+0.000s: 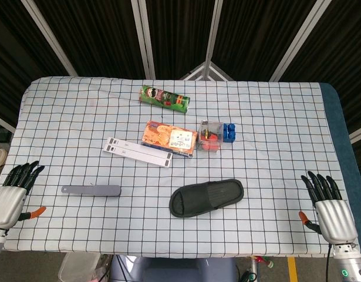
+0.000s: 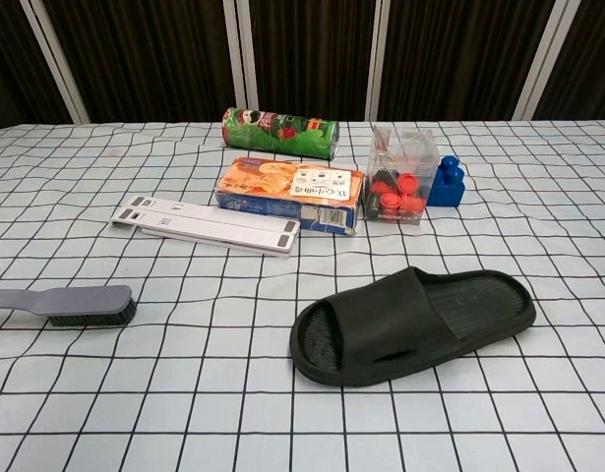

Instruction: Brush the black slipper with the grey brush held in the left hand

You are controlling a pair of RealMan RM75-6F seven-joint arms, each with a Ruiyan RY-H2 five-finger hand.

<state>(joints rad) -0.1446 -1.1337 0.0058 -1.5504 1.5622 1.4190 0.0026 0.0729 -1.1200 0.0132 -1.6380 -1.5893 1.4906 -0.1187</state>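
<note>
Head view, left hand (image 1: 10,197) and right hand (image 1: 328,205) empty, fingers spread, grey brush (image 1: 91,190) untouched beside black slipper (image 1: 206,198)

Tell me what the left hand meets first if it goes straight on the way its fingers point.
Probably nothing: the left hand points up along the table's left edge; the grey brush lies off to its side.

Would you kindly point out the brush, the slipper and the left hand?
brush (image 1: 104,190), head view, on its head.
slipper (image 2: 381,315), chest view, on its strap.
left hand (image 1: 10,197), head view, on its back.
</note>
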